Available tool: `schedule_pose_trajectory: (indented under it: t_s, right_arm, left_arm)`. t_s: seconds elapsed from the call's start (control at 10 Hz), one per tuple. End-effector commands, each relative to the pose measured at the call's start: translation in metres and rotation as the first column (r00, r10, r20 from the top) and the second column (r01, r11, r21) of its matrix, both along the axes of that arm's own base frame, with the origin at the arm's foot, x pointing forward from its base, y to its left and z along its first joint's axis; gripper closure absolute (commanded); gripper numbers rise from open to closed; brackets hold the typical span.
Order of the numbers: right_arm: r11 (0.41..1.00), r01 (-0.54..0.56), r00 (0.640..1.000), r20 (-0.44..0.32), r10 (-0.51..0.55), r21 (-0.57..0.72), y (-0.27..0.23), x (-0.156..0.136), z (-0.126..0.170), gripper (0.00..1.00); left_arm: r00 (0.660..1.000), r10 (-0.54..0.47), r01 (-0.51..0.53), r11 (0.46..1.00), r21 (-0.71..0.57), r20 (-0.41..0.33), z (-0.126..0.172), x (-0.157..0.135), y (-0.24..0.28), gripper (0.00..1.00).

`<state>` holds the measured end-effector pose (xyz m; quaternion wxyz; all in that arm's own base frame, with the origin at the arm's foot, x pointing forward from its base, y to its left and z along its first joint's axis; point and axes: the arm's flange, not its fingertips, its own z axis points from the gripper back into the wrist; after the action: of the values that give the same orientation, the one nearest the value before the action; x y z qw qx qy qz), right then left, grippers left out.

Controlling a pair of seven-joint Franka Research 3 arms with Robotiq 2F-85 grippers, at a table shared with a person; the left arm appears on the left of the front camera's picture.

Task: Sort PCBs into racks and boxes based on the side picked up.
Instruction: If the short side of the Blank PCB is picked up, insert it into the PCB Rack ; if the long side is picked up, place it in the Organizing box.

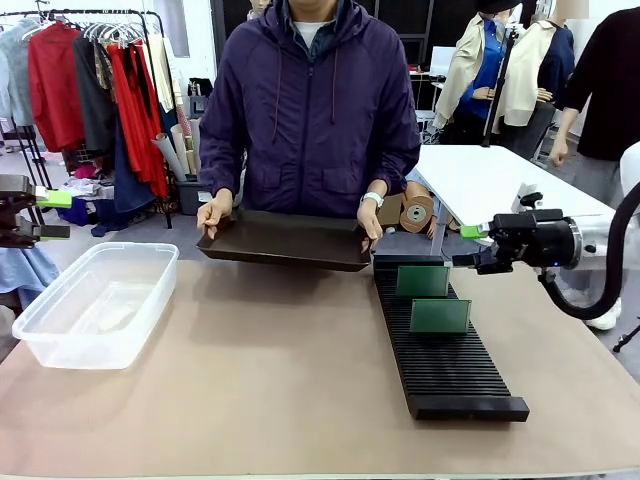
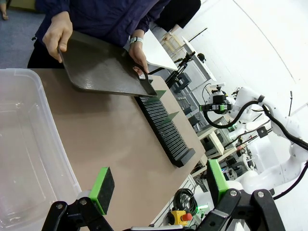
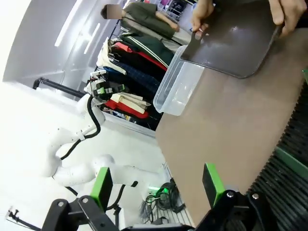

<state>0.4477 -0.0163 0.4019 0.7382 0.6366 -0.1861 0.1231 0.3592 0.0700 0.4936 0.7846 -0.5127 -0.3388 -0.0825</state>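
Two green PCBs (image 1: 423, 281) (image 1: 440, 316) stand upright in slots near the far end of the long black rack (image 1: 450, 375), right of the table's centre. The clear plastic box (image 1: 95, 305) sits on the left with nothing visible inside. My right gripper (image 1: 468, 247) hovers open just right of the rack's far end, holding nothing. At the far left edge, beyond the box, my left gripper (image 1: 55, 215) also stands open and holds nothing. In the left wrist view its pads (image 2: 103, 190) frame tabletop and cables, with the box (image 2: 24, 144) to the left and the rack (image 2: 166, 130) and both PCBs farther up.
A person at the far side holds a dark brown shallow tray (image 1: 285, 240) in both hands just above the table edge, beside the rack's far end. In the right wrist view the tray (image 3: 231, 43), box (image 3: 180, 89) and rack (image 3: 288, 183) show. Bare tabletop lies between box and rack.
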Motion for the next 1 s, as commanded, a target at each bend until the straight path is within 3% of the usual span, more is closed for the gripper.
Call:
schedule_pose_trajectory:
  t_s: [0.0, 0.2, 0.5, 0.6, 0.9]
  right_arm:
    - [1.000, 0.004, 0.999, -0.033, -0.004, 0.004, 0.005, -0.011, 0.024, 0.00]
    - [1.000, 0.002, 0.999, -0.035, -0.001, 0.026, 0.007, -0.016, 0.036, 0.00]
    - [0.998, -0.010, 0.995, -0.096, 0.015, 0.059, 0.006, -0.017, 0.040, 0.00]
    - [1.000, -0.011, 0.999, -0.031, 0.012, 0.028, 0.005, -0.012, 0.038, 0.00]
    - [1.000, -0.011, 0.999, -0.031, 0.012, 0.028, 0.005, -0.012, 0.038, 0.00]
  left_arm:
    - [1.000, -0.003, 0.003, 1.000, -0.011, 0.006, 0.001, -0.002, 0.000, 0.00]
    - [1.000, -0.003, 0.003, 1.000, -0.011, 0.006, 0.001, -0.002, 0.000, 0.00]
    - [1.000, -0.003, 0.003, 1.000, -0.011, 0.006, 0.001, -0.002, 0.000, 0.00]
    - [1.000, -0.003, 0.003, 1.000, -0.011, 0.006, 0.001, -0.002, 0.000, 0.00]
    - [1.000, -0.003, 0.003, 1.000, -0.011, 0.006, 0.001, -0.002, 0.000, 0.00]
